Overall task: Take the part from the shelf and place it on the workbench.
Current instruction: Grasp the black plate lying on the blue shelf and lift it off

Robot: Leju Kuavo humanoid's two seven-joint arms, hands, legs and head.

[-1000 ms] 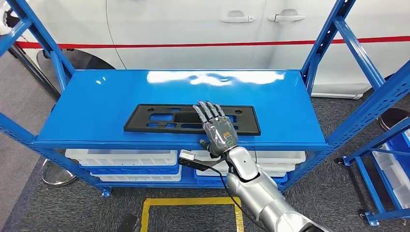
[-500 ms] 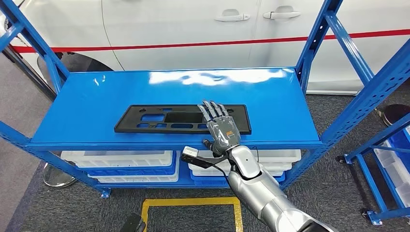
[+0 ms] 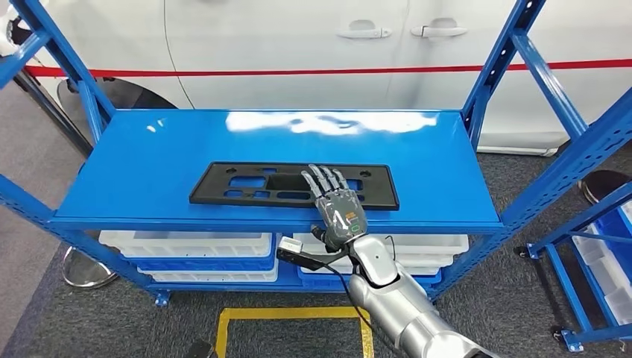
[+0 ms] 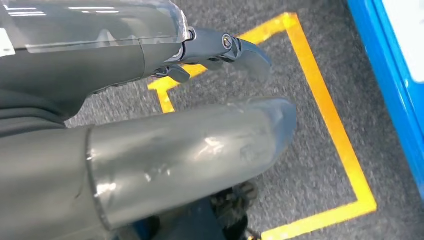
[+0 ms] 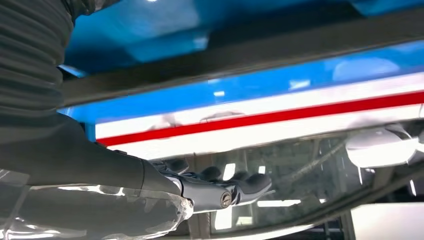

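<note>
A flat black part (image 3: 292, 185) lies on the blue shelf (image 3: 164, 156) near its front edge. The robot's right hand (image 3: 339, 205) rests flat over it, fingers (image 3: 322, 179) spread, gripping nothing. The pickup is just starting; next, those fingers likely must close around the part's edge.

Glossy blue metal shelf (image 3: 186, 149); matt black plastic part (image 3: 246, 184); rough grey carpet (image 3: 507, 306).
</note>
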